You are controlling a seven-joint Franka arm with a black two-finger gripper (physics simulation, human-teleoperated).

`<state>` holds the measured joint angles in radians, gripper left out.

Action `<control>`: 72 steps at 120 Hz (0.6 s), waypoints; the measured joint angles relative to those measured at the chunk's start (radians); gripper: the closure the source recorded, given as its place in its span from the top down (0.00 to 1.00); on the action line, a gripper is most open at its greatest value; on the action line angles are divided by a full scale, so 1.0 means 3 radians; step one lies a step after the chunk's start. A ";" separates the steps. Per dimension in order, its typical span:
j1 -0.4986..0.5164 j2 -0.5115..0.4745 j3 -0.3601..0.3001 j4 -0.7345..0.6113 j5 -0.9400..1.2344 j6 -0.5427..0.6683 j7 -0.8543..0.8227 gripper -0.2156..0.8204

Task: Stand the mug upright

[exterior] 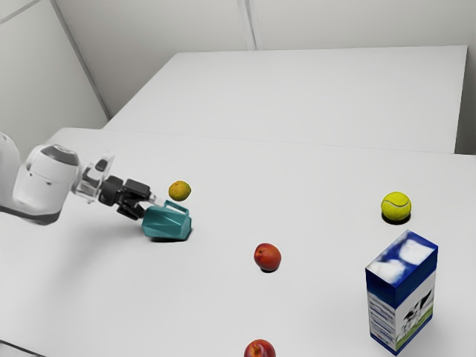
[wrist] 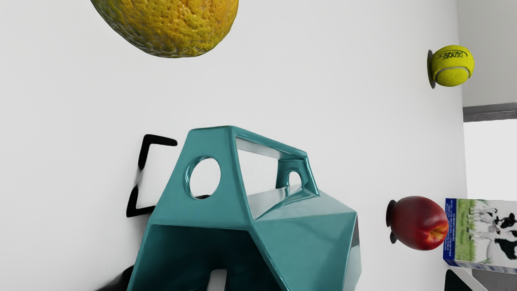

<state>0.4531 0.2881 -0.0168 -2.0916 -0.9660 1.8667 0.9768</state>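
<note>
The teal mug (exterior: 167, 223) lies on its side on the table in the exterior view, its handle uppermost and its mouth toward the arm. At the mug's mouth end is the black gripper (exterior: 146, 206), close to the rim. In the wrist view the mug (wrist: 309, 242) shows its dark hollow and angular handle with round holes. There the gripper (wrist: 339, 282) stands open, its tips wide apart: one fingertip (wrist: 218, 280) appears in front of or inside the mouth, the other beyond the mug's side. Whether either touches the mug cannot be told.
An orange-yellow fruit (exterior: 179, 191) sits close behind the mug. A red fruit (exterior: 268, 256) lies to its right in the exterior view, another (exterior: 260, 349) at the bottom edge. Farther right are a tennis ball (exterior: 396, 206) and a blue-white carton (exterior: 401, 294).
</note>
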 joint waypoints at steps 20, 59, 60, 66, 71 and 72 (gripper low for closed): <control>-0.0026 0.0038 -0.0003 -0.0001 -0.0019 -0.0084 0.0120 0.77; -0.0042 0.0071 -0.0056 0.0001 -0.0053 -0.0182 0.0269 0.45; -0.0042 0.0070 -0.0059 0.0001 -0.0053 -0.0183 0.0272 0.44; -0.0043 0.0061 -0.0069 0.0001 -0.0055 -0.0189 0.0288 0.36; -0.0043 0.0056 -0.0073 0.0001 -0.0056 -0.0193 0.0300 0.30; -0.0043 0.0056 -0.0074 0.0001 -0.0056 -0.0193 0.0302 0.29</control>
<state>0.4402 0.3049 -0.0390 -2.0911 -0.9827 1.8088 1.0674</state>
